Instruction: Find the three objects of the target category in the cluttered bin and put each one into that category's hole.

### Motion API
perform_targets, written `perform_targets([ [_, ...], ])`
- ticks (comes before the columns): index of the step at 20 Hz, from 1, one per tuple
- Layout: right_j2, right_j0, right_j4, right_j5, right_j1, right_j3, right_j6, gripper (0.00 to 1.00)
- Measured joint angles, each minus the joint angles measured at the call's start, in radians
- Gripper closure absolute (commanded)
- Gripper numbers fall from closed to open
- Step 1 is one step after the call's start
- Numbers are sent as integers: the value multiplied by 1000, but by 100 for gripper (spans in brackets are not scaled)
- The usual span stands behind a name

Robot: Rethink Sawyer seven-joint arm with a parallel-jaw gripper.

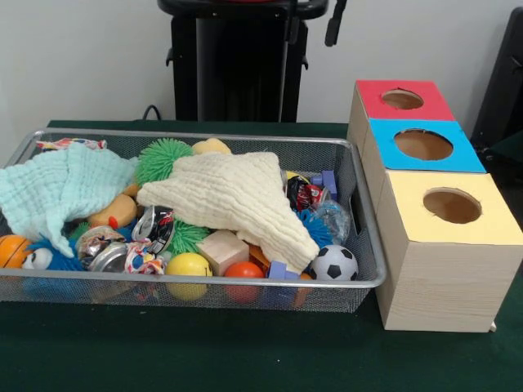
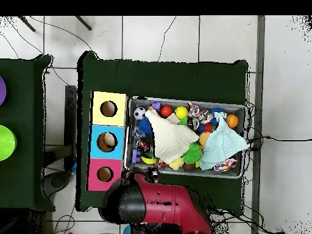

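The wire mesh bin point(image 1: 204, 283) lies on the green table, full of toys; it also shows in the overhead view point(image 2: 183, 100). One knotted rope piece point(image 1: 143, 260), white with coloured patches, lies near the bin's front rim, and shows from above too point(image 2: 194, 111). A second rope piece point(image 1: 69, 144) lies at the back left corner behind the mint cloth, seen from above as well point(image 2: 226, 164). I cannot pick out a third. The arm's red body point(image 2: 167, 204) shows, drawn back by the base. The gripper is in view at the top of the front view.
A cream cloth point(image 1: 237, 196) and a mint cloth point(image 1: 57, 184) cover much of the bin. Spiky green balls, a soccer ball point(image 1: 333, 263), a wooden block and other balls lie around them. Three wooden boxes with holes stand beside the bin: red point(image 1: 400, 98), blue point(image 1: 421, 145), yellow point(image 1: 449, 208).
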Motion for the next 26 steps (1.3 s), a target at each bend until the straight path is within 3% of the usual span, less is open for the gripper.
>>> perform_targets([
  [12,4,-26,-54,0,104,-162,0,0],
  [26,84,-210,-98,5,224,-328,0,0],
])
